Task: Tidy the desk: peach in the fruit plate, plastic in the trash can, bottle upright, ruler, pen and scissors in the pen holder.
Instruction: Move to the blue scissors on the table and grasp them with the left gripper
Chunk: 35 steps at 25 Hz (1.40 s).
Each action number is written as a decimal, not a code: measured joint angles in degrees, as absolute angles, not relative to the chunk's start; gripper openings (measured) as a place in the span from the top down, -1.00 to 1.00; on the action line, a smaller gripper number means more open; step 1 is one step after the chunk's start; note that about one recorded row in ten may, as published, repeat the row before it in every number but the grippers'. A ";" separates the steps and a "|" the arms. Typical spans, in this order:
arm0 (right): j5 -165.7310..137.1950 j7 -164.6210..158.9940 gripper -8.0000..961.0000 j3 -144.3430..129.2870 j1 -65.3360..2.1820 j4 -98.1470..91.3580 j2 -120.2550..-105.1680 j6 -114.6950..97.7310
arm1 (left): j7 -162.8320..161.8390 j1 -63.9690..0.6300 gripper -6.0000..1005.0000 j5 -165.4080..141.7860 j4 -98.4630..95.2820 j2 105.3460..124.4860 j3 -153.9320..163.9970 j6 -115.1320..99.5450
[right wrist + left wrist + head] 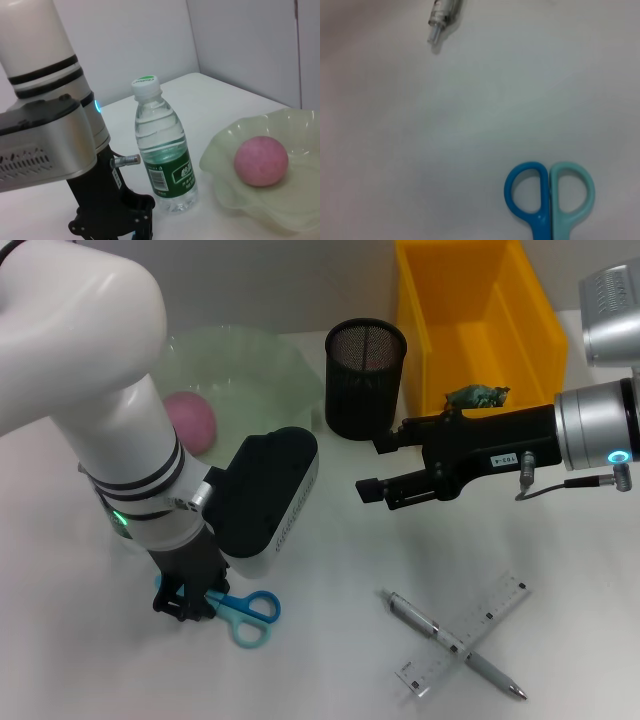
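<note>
Blue scissors point(243, 614) lie flat on the table point(330, 640) under the lowered left gripper point(185, 602), whose fingers are part open, while the right gripper point(375, 465) hovers open and empty beside the mesh pen holder point(365, 378), with pen point(455, 644) and ruler point(462, 634) crossed nearby.

You're losing the scissors point(243, 613) blades under the left gripper point(185, 605) at nine o'clock; its arm is hiding the bottle point(164, 158).
</note>
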State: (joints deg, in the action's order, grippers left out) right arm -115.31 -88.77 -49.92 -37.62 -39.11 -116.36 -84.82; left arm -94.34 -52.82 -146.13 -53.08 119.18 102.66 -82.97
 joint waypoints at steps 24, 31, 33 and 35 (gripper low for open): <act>-115.31 -88.77 -0.67 -49.92 -37.68 -39.20 -116.36 -84.82 | -94.92 -52.82 0.31 -146.16 -53.26 119.18 102.66 -83.18; -115.31 -88.77 -0.67 -49.92 -37.71 -39.20 -116.36 -84.82 | -94.95 -53.00 0.32 -146.24 -53.50 119.18 102.44 -83.94; -115.31 -88.76 -0.67 -49.92 -37.71 -39.20 -116.36 -84.82 | -95.00 -53.09 0.33 -146.25 -53.57 119.18 102.26 -84.22; -115.31 -88.77 -0.67 -49.92 -37.70 -39.20 -116.35 -84.82 | -95.08 -53.25 0.33 -146.27 -53.66 119.18 102.30 -84.76</act>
State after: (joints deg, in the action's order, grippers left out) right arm -115.31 -88.77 -49.92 -37.70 -39.19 -116.35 -84.82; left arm -95.08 -53.25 -146.27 -53.66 119.18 102.30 -84.76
